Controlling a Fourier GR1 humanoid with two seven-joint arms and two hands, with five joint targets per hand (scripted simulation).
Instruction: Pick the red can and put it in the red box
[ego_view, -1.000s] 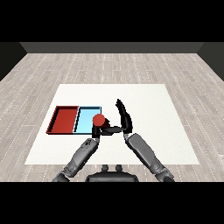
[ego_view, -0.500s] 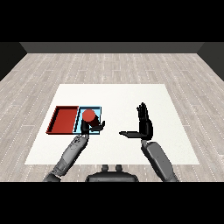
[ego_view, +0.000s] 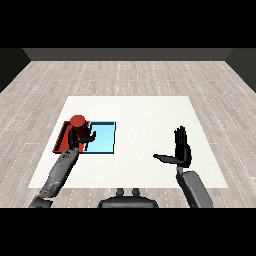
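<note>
The left hand (ego_view: 81, 138) was curled round the red can (ego_view: 78, 125), and there it was, held right over the red tray (ego_view: 62, 139), whose floor was mostly hidden behind can and hand, so what lay in it could not be told. Just beside the red tray, on its right and touching it, the light blue tray (ego_view: 102, 138) showed only its bare blue floor. Well to the right of the red tray, over the white table (ego_view: 145, 115), the right hand (ego_view: 182, 151) stood upright with fingers straight and thumb stuck out, holding nothing.
</note>
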